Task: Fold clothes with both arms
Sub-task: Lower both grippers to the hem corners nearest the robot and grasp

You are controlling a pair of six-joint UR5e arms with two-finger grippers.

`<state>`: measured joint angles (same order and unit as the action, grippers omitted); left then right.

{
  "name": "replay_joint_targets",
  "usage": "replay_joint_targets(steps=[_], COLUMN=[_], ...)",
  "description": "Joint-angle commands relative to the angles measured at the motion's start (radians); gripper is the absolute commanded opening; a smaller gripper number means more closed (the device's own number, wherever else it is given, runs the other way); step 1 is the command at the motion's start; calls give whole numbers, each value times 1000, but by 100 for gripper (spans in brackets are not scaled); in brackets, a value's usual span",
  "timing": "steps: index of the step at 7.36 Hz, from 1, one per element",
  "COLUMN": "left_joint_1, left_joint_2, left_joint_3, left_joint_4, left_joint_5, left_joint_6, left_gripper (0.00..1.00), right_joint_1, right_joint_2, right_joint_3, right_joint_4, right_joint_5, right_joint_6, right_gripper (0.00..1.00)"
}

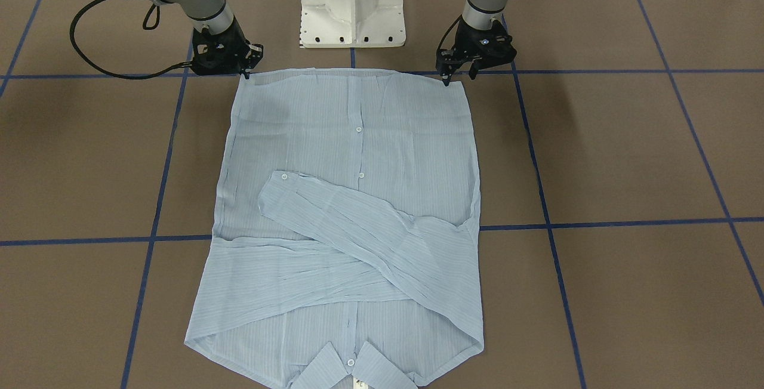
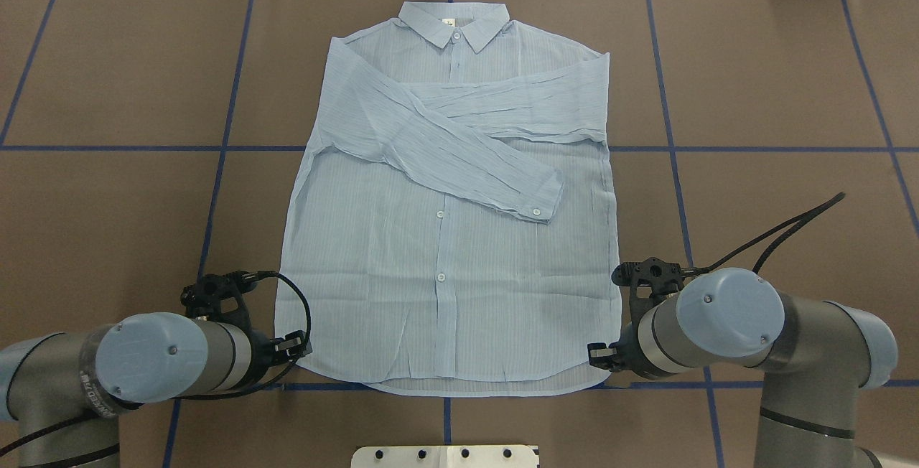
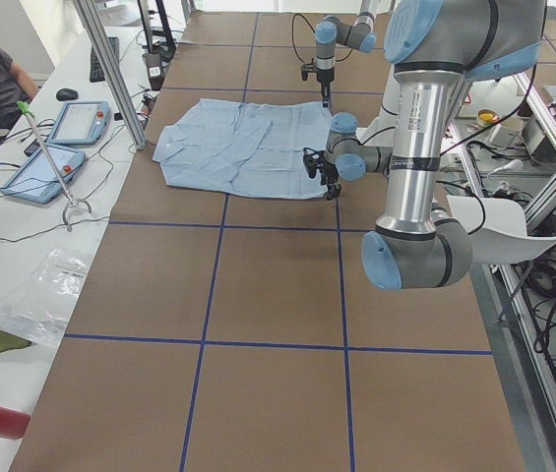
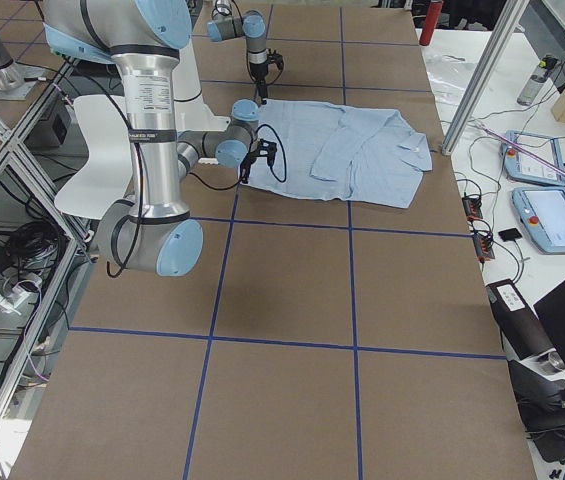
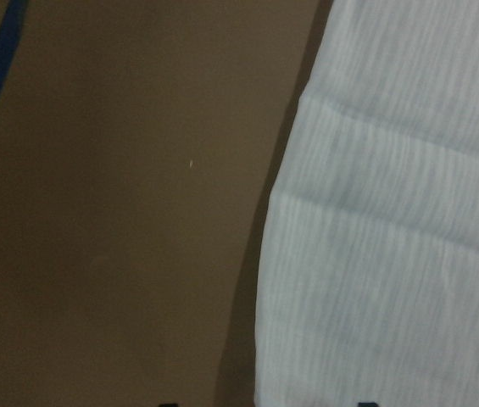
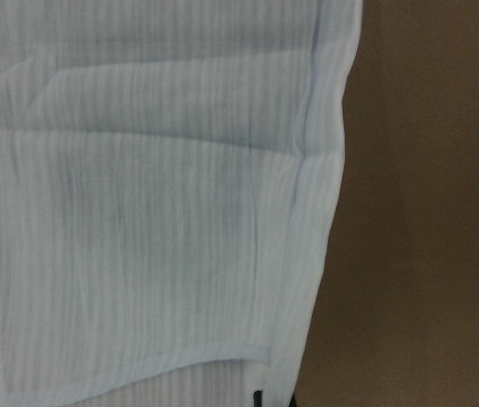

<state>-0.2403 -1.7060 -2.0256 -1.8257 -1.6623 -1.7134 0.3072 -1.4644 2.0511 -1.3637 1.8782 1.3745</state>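
Since both arms are set low at the hem corners, we note the left gripper (image 1: 458, 76) with jaws apart astride the edge, the right gripper (image 1: 246, 70) closed at the hem edge, and the shirt (image 1: 352, 156) flat on the table (image 1: 627, 150), sleeves (image 1: 358, 222) crossed, likely staged for lifting the hem toward the collar (image 1: 352, 365).
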Motion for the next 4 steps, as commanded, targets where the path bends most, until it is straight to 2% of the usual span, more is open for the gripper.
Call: replay_joint_targets(steps=[1, 2, 4], left_joint_1=[-1, -4, -14], left_joint_2=[-4, -4, -4], left_joint_3=[10, 15, 18], left_joint_4=[0, 0, 9], left_joint_5=[1, 1, 3], left_joint_6=[0, 0, 0], left_gripper=[55, 46, 41], right_joint_1=[1, 1, 1], right_joint_2=[-1, -2, -2], right_joint_3=[-2, -2, -2], right_joint_4=[0, -2, -2], right_joint_5=[2, 2, 2], right_joint_6=[0, 0, 0], right_gripper=[0, 0, 0])
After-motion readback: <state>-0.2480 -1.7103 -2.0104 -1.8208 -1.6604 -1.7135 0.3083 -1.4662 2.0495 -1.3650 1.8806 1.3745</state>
